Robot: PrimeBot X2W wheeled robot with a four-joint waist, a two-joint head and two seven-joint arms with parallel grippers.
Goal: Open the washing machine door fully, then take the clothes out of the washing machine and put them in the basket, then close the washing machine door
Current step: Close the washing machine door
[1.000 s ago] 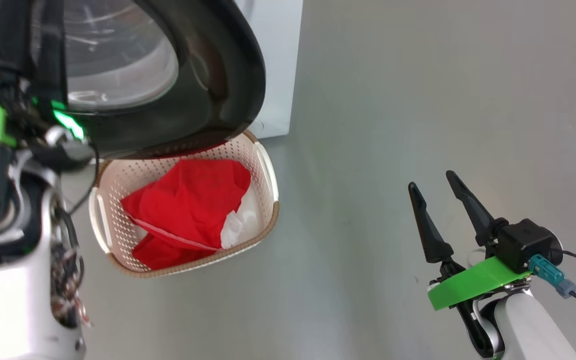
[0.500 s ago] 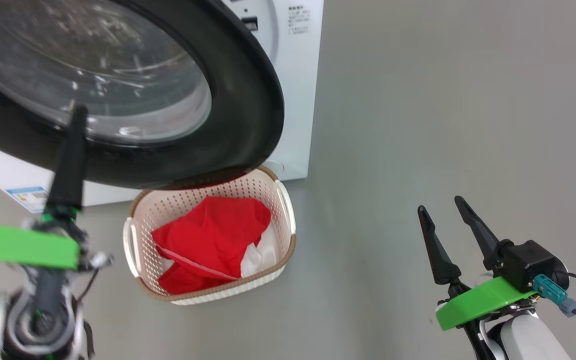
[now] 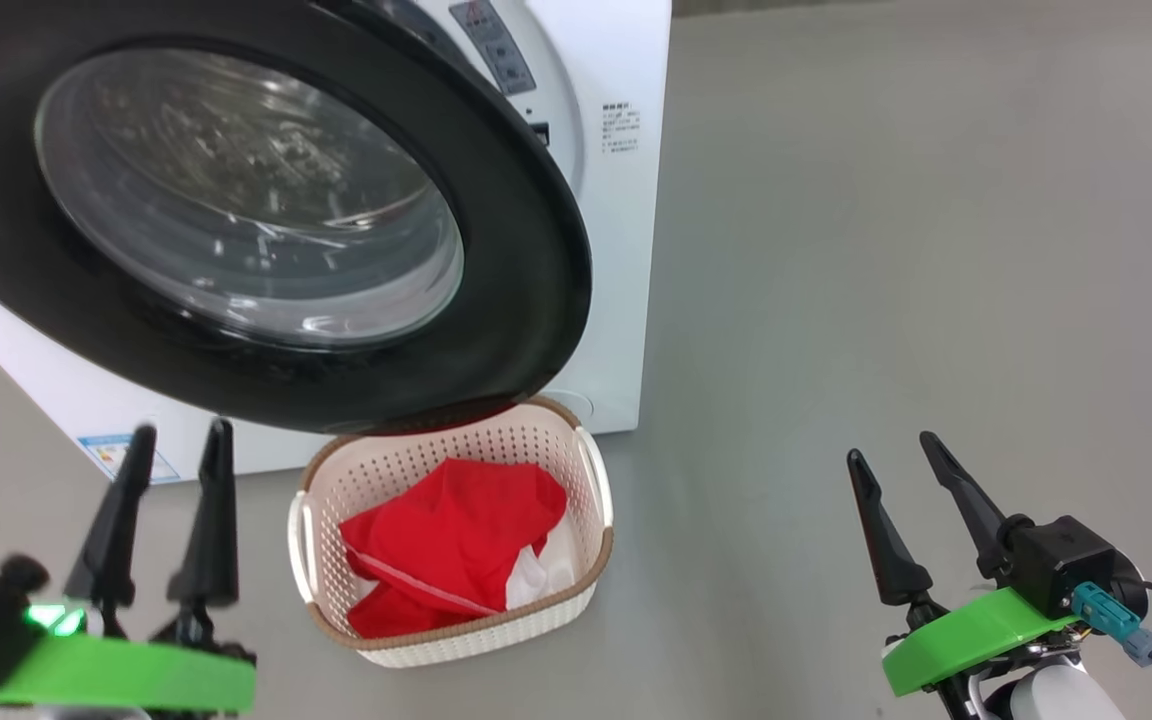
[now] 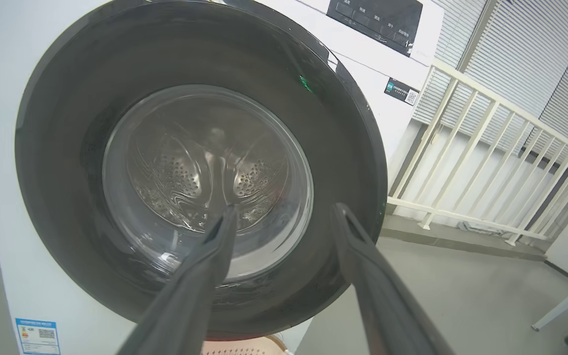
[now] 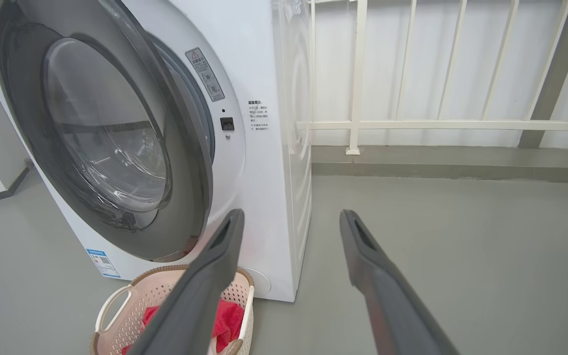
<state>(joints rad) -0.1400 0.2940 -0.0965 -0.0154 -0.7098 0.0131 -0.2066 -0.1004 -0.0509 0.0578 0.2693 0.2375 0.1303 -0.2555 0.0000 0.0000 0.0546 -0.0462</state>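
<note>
The washing machine door (image 3: 246,200) takes up the upper left of the head view, its black rim wide around the clear glass, through which the steel drum shows. In the right wrist view the door is not flush with the washing machine (image 3: 616,200): a gap runs along its right edge, and a warning label and the small dark latch slot on the white front are uncovered.

The basket (image 3: 496,612) stands on the grey floor (image 3: 886,250) at lower centre of the head view, just in front of the machine. Its far rim is tucked under the bottom of the door. The clothes (image 3: 446,555) lie inside it, a red heap with a white patch towards the right side.

The left gripper (image 3: 182,430) sits at lower left with its fingers apart and nothing between them. It is left of the basket and clear of it. In its own wrist view the fingers point at the lower part of the door glass.

The right gripper (image 3: 891,448) is at lower right, well apart from the basket. Its fingers are likewise spread and empty over bare floor.

A white railing (image 5: 412,125) stands beyond the machine in the right wrist view.
</note>
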